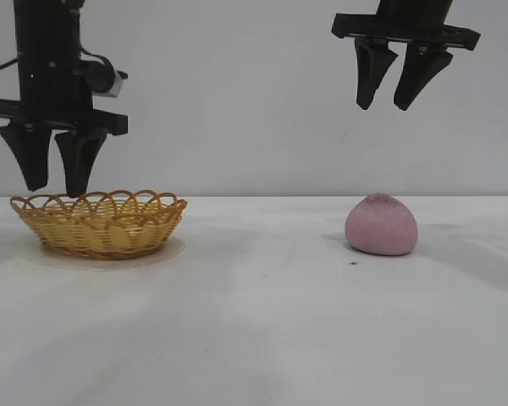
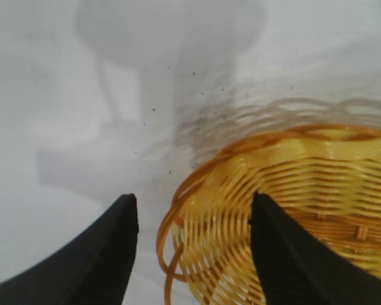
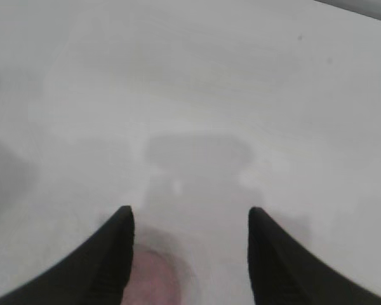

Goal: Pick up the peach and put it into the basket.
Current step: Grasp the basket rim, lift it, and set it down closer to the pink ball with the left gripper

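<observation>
The peach [image 1: 382, 225], a dusty-pink lump with a grey smudge on top, rests on the white table at the right. My right gripper [image 1: 383, 106] hangs open and empty high above it, well clear of it. In the right wrist view [image 3: 189, 213] a pink edge of the peach [image 3: 153, 283] shows beside one finger. The wicker basket [image 1: 99, 222], yellow-tan with an orange looped rim, stands at the left. My left gripper [image 1: 56, 191] is open and empty just above the basket's left rim; its wrist view [image 2: 193, 200] shows the basket [image 2: 286, 210] below, one finger over it.
The white table [image 1: 254, 321] runs flat between basket and peach, with a plain pale wall behind. A few tiny dark specks lie on the table near the basket and the peach.
</observation>
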Controlling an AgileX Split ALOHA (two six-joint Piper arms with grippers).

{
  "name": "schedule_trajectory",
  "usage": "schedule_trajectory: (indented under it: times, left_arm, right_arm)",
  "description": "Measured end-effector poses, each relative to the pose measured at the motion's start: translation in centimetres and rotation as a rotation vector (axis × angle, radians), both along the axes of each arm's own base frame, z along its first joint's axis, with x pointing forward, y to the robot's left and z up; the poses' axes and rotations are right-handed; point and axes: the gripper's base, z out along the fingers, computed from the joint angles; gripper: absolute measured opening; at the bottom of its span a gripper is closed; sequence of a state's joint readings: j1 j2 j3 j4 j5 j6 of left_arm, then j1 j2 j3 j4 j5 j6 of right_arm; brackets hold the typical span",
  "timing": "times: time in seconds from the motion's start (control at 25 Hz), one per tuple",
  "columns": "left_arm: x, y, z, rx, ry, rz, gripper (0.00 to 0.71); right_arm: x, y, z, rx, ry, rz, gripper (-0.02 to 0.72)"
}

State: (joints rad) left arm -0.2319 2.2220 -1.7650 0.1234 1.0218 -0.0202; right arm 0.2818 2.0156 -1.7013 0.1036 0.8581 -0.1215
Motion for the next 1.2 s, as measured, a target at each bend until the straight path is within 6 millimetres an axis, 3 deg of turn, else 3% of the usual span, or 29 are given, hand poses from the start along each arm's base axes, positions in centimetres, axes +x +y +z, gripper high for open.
schedule_trajectory:
  times: [0.16,0.24,0.36,0.4,0.48,0.52,0.64,0.76,0.84,0.96,1.04,1.2]
  left_arm:
    - [0.3,1.1,-0.6,-0.008,0.013,0.03,0.386]
    - [0.4,1.8,-0.8,-0.036,0.024,0.05,0.29]
    - [0.5,2.2,-0.9,-0.084,0.04,0.039,0.086]
    - [0.5,2.3,-0.9,-0.1,0.042,0.042,0.056]
    - [0.5,2.1,-0.8,-0.115,0.04,0.041,0.064]
    - [0.5,2.1,-0.8,-0.125,0.042,0.047,0.0]
    - [0.4,1.6,-0.1,-0.193,0.036,0.071,0.0]
    - [0.0,0.8,2.2,-0.299,-0.017,0.09,0.0]
    - [-1.0,0.5,4.0,-0.384,-0.087,0.116,0.0]
    - [-4.0,0.0,5.1,-0.518,-0.117,0.129,0.0]
    - [-6.1,-0.3,4.2,-0.593,-0.088,0.141,0.0]
    - [-9.0,-0.3,0.6,-0.64,-0.018,0.157,0.0]
  right_arm:
    - [0.1,0.0,-0.4,-0.003,0.011,0.0,0.387]
    - [0.2,0.1,-1.0,-0.007,0.025,0.001,0.387]
    - [0.4,0.1,-1.7,-0.012,0.041,0.001,0.387]
    - [0.4,0.1,-1.7,-0.012,0.042,0.001,0.387]
    - [0.4,0.1,-1.7,-0.012,0.042,0.001,0.387]
    - [0.4,0.1,-1.7,-0.012,0.042,0.001,0.387]
    - [0.4,0.1,-1.7,-0.013,0.046,0.001,0.387]
    - [0.3,0.1,-1.8,-0.015,0.055,0.002,0.387]
    - [0.2,0.1,-1.9,-0.018,0.065,0.003,0.387]
    - [0.2,0.1,-1.9,-0.021,0.07,0.004,0.387]
    - [0.2,0.1,-1.9,-0.021,0.067,0.004,0.387]
    - [0.2,0.1,-1.9,-0.018,0.066,0.003,0.387]
